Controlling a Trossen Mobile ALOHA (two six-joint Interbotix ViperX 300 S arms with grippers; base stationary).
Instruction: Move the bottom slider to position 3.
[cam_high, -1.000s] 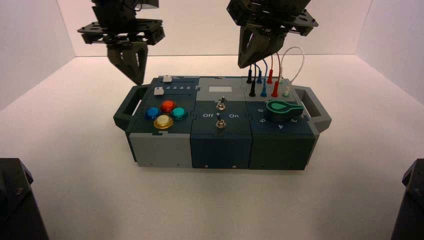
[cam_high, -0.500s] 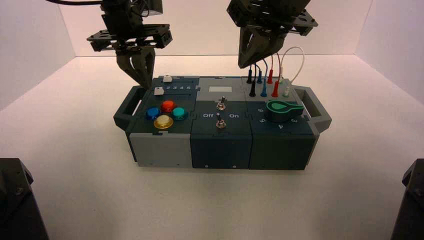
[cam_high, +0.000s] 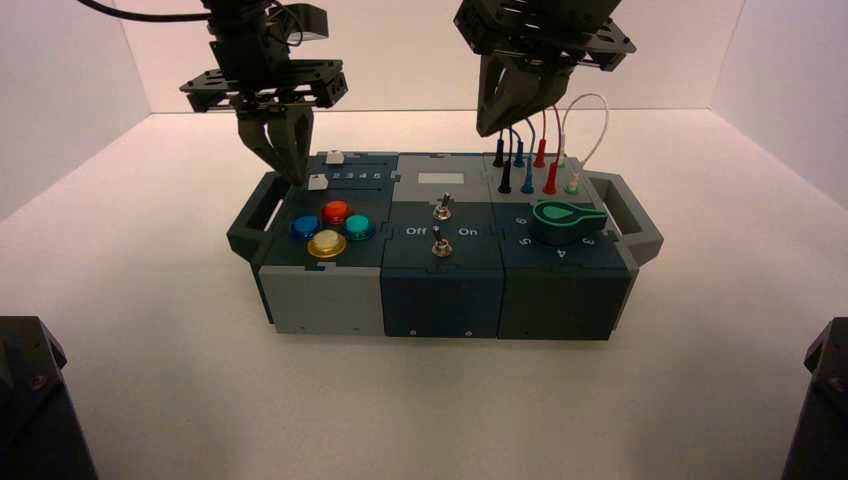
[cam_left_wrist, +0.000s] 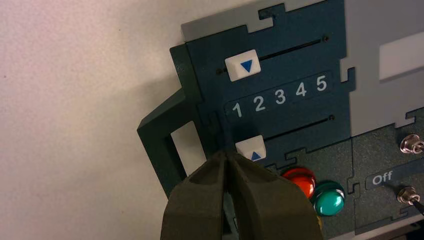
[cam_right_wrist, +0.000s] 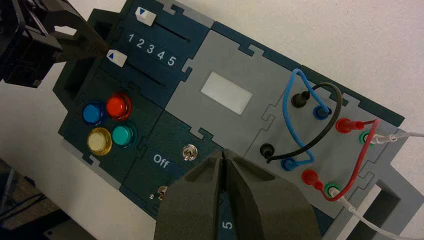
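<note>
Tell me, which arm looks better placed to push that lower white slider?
The left. Its tool sits shut right beside the bottom slider, while the right tool hangs over the wires.

– What am I seeing besides the job itself?
– I'm looking at four round buttons (cam_high: 332, 226), red, blue, yellow and teal, sitting at the box's (cam_high: 440, 290) left front. Two toggle switches (cam_high: 439, 225) are standing mid-panel, a green knob (cam_high: 566, 221) is lying right, and coloured wires (cam_right_wrist: 320, 135) are looping behind it.
</note>
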